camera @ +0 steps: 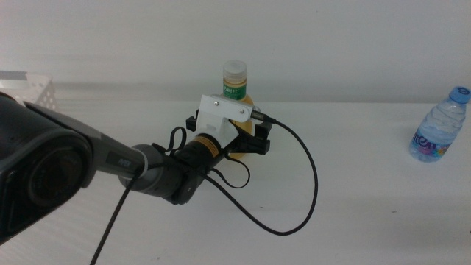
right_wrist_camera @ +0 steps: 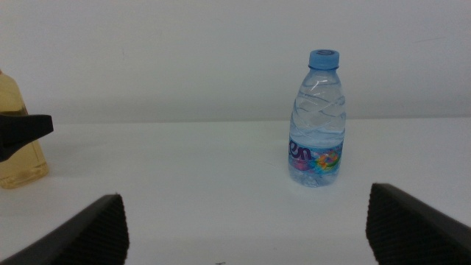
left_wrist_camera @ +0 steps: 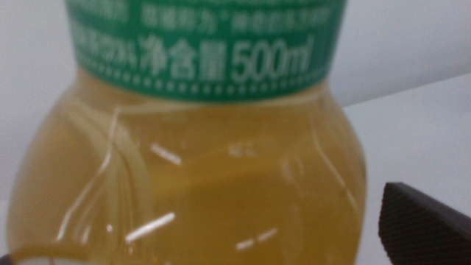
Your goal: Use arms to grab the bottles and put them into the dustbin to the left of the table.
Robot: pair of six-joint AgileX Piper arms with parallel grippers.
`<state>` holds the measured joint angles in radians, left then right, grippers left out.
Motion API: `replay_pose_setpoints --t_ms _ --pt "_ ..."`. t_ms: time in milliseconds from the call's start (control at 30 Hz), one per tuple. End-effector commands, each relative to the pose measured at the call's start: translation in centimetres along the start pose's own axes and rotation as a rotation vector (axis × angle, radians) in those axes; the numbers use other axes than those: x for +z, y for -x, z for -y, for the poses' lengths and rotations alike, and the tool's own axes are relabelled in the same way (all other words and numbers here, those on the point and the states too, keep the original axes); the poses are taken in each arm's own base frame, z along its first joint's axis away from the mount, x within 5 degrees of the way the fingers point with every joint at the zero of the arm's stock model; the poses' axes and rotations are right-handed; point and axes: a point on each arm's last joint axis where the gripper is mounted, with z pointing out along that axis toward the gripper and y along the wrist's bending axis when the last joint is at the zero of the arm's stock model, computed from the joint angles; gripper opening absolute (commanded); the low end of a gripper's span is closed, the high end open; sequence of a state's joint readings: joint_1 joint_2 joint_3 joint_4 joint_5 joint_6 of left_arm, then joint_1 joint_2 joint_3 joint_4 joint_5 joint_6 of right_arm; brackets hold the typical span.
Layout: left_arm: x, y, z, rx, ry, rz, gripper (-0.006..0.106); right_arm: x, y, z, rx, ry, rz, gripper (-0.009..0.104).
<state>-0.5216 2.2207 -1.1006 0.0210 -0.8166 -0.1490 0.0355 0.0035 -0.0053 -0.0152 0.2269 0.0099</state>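
Juice bottle point(camera: 235, 82): upright mid-worktop point(camera: 353, 206), full, likely heavy, smooth-walled; best gripped at its round body. Left claw point(camera: 246, 140) spread around that body. Right claw point(right_wrist_camera: 243, 221) spread, waiting near. Water bottle point(camera: 439, 125) far right. Basket point(camera: 29, 90) far left.

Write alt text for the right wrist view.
A small water bottle with a blue cap stands upright on a white table. The right tool waits open before it; part of a yellow juice bottle shows at one edge.
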Motion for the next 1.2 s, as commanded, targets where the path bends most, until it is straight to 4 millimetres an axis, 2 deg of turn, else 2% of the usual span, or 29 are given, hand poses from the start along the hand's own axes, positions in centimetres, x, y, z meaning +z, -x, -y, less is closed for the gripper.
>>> replay_pose_setpoints --t_ms 0,200,333,400,500,667,733,900,1033,1167 --pt "0.2 0.3 0.4 0.002 -0.014 0.022 0.093 0.1 -1.2 0.0 -0.016 -0.007 0.004 0.085" --pt "0.2 0.2 0.3 0.01 -0.006 0.022 0.093 0.1 -1.2 0.0 -0.016 -0.007 0.004 0.085" --pt "0.2 0.2 0.1 -0.004 0.01 0.024 0.083 0.1 -1.2 0.0 -0.016 -0.007 0.004 0.085" --pt "0.2 0.2 0.0 -0.019 0.026 0.027 0.073 0.1 -1.2 0.0 -0.016 -0.007 0.004 0.085" --pt "0.2 0.2 -0.3 -0.04 0.056 0.029 0.053 0.1 -1.2 0.0 -0.016 -0.007 0.004 0.085" --pt "0.1 0.0 -0.6 -0.024 0.058 0.006 0.01 0.1 -1.2 0.0 -0.016 -0.007 0.004 0.085" --pt "0.0 0.2 -0.4 -0.013 0.045 0.009 -0.002 0.1 -1.2 0.0 -0.016 -0.007 0.004 0.085" --pt "-1.8 1.9 -0.1 -0.003 0.039 0.016 -0.002 0.1 -1.2 0.0 -0.016 -0.007 0.004 0.085" --pt "-4.8 3.9 0.2 0.04 0.042 -0.027 -0.002 0.1 -1.2 0.0 -0.016 -0.007 0.004 0.085" --pt "-8.1 6.4 0.5 0.006 0.067 -0.107 -0.002 0.1 -1.2 0.0 -0.016 -0.007 0.004 0.085"
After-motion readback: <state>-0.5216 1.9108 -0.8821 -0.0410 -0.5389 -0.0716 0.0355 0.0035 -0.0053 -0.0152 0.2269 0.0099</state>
